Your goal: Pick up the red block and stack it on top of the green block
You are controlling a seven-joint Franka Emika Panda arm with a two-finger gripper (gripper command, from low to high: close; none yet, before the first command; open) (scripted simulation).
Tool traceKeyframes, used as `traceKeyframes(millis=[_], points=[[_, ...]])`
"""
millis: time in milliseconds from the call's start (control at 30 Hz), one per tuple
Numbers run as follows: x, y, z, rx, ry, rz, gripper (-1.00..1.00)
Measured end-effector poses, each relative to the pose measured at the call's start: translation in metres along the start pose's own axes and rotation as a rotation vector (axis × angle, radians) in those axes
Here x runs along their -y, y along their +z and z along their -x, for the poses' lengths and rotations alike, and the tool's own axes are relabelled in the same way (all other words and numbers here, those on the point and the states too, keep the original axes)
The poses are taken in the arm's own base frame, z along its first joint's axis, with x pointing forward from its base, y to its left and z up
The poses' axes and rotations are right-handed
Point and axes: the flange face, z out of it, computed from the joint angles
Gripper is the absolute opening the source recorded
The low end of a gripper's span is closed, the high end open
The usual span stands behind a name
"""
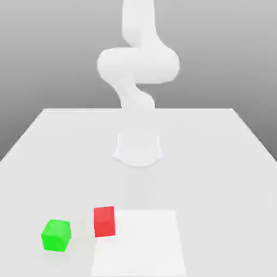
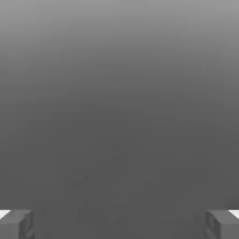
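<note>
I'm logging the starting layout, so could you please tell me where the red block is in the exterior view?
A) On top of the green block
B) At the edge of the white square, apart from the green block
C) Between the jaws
B: the red block sits at the white square's edge, with a gap to the green block.

In the exterior view, the top edge cuts off the white arm (image 1: 139, 59), so I cannot follow it upward to its hand. The table (image 1: 216, 178) runs out of that view at the bottom edge, its near rim out of my sight. The pale square (image 1: 139, 246) reaches that same edge, and the red block (image 1: 104, 222) hides part of its border. In the hand view, the picture's edges crop both fingers (image 2: 215, 224).
</note>
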Motion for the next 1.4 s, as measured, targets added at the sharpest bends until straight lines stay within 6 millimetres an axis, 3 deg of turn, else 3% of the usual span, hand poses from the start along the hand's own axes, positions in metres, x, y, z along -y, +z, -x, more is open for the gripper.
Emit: traceKeyframes(millis=[133,300,433,567,667,833,867,1133,1300,1400], points=[[-0.036,0.103,0.011,0.099,-0.037,0.121,0.00],[-0.100,0.209,0.044,0.233,-0.075,0.252,0.00],[-0.162,0.274,0.085,0.352,-0.101,0.344,0.00],[-0.226,0.319,0.135,0.477,-0.121,0.422,0.00],[-0.263,0.341,0.166,0.541,-0.126,0.456,0.00],[-0.288,0.377,0.192,0.551,-0.130,0.461,0.00],[-0.291,0.383,0.196,0.551,-0.130,0.461,-1.00],[-0.289,0.379,0.193,0.552,-0.130,0.461,-1.00],[-0.269,0.344,0.171,0.552,-0.128,0.461,-1.00],[-0.273,0.337,0.139,0.520,-0.001,0.495,-1.00]])
